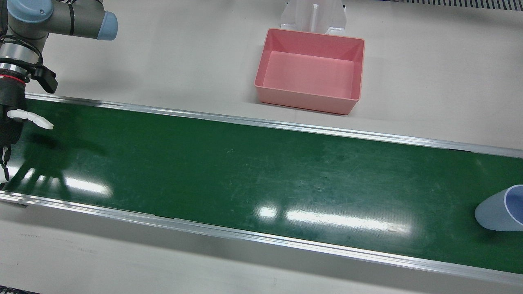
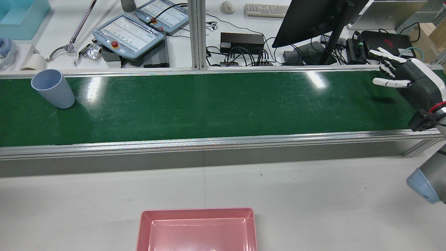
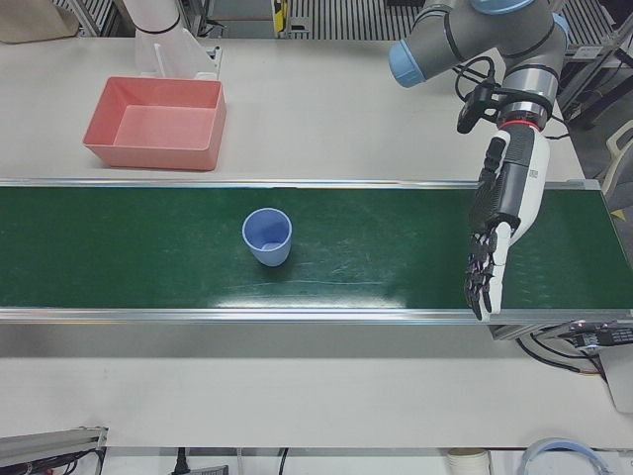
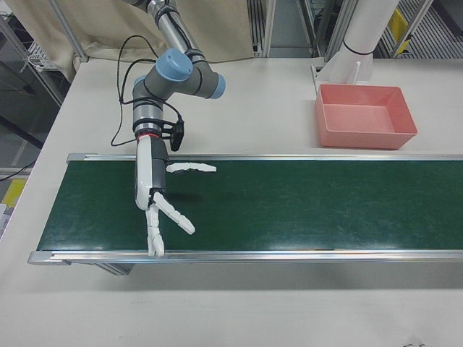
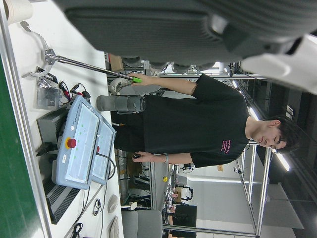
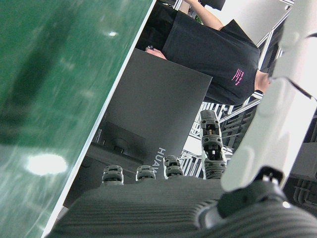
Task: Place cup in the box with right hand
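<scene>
A pale blue cup (image 3: pixel 268 236) stands upright on the green belt (image 3: pixel 129 247), mouth up; it sits at the far left of the rear view (image 2: pixel 52 89) and at the right edge of the front view (image 1: pixel 500 208). The pink box (image 1: pixel 306 104) rests empty on the white table behind the belt (image 2: pixel 197 211) (image 4: pixel 365 139). My right hand (image 4: pixel 155 199) hovers open, fingers spread, over the opposite end of the belt (image 2: pixel 400 76) (image 1: pixel 12 122), far from the cup. My left hand (image 3: pixel 499 233) hangs open over the belt, well to the side of the cup.
The belt has aluminium rails (image 1: pixel 261 237) along both long edges. Beyond it in the rear view lie teach pendants (image 2: pixel 129 33), a monitor (image 2: pixel 313 17) and cables. A person in a black T-shirt (image 5: pixel 198 119) stands there holding a grabber tool (image 5: pixel 84 63).
</scene>
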Available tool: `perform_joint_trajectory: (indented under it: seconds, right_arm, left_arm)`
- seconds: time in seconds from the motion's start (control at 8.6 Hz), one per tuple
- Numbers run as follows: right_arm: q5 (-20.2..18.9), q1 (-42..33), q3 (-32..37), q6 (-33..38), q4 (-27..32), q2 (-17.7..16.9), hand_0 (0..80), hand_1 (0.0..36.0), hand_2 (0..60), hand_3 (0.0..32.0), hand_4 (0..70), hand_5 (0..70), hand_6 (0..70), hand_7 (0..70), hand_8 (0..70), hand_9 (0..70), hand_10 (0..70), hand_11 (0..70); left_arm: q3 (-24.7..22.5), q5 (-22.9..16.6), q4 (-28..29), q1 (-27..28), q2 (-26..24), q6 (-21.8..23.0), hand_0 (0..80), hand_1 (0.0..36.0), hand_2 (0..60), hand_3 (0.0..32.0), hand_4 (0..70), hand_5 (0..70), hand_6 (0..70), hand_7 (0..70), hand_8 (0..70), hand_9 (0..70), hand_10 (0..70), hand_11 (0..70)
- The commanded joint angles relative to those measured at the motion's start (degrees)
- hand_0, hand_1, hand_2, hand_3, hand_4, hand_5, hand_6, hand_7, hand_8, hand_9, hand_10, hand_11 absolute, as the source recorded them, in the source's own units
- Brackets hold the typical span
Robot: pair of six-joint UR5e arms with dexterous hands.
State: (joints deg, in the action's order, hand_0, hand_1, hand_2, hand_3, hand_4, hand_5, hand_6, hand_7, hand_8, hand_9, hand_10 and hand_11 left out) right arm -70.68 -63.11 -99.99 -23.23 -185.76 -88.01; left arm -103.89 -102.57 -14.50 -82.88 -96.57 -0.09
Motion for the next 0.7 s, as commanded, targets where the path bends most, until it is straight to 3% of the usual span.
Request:
perform_joint_trajectory:
  seconds: [0.0, 0.12, 0.23, 0.35, 0.58]
  right_arm:
    - [-0.08, 1.4, -0.65, -1.73, -0.04, 0.82, 48.4, 14.0, 12.1, 9.2, 9.2, 4.6, 2.5, 12.4, 0.9, 4.6, 2.2, 4.9]
    - [-0.08, 2.01, -0.65, -2.16, -0.04, 0.91, 48.1, 14.9, 15.5, 9.4, 8.0, 4.7, 2.5, 12.5, 0.9, 4.6, 2.1, 4.8]
    - [-0.08, 2.72, -0.73, -2.43, -0.04, 1.08, 48.8, 13.1, 8.5, 9.6, 10.3, 4.6, 2.5, 12.7, 0.8, 4.6, 2.1, 4.8]
    - [-0.08, 3.33, -0.74, -2.78, -0.04, 1.87, 48.8, 13.2, 9.0, 9.8, 10.5, 4.6, 2.5, 13.0, 0.8, 4.6, 2.0, 4.6]
    - [-0.08, 4.13, -1.26, -3.65, -0.12, 2.49, 47.8, 16.0, 20.0, 9.6, 7.9, 4.6, 2.6, 14.0, 0.7, 4.6, 1.8, 4.3]
  left_arm:
    - [0.0, 0.0, 0.0, 0.0, 0.07, 0.0, 0.0, 0.0, 0.0, 0.0, 0.0, 0.0, 0.0, 0.0, 0.0, 0.0, 0.0, 0.0]
    - [0.0, 0.0, 0.0, 0.0, -0.02, 0.0, 0.0, 0.0, 0.0, 0.0, 0.0, 0.0, 0.0, 0.0, 0.0, 0.0, 0.0, 0.0]
    - [0.0, 0.0, 0.0, 0.0, -0.02, 0.0, 0.0, 0.0, 0.0, 0.0, 0.0, 0.0, 0.0, 0.0, 0.0, 0.0, 0.0, 0.0]
    - [-0.09, 0.0, 0.0, 0.0, -0.02, 0.0, 0.0, 0.0, 0.0, 0.0, 0.0, 0.0, 0.0, 0.0, 0.0, 0.0, 0.0, 0.0]
    - [-0.09, -0.09, 0.0, 0.0, -0.02, 0.0, 0.0, 0.0, 0.0, 0.0, 0.0, 0.0, 0.0, 0.0, 0.0, 0.0, 0.0, 0.0]
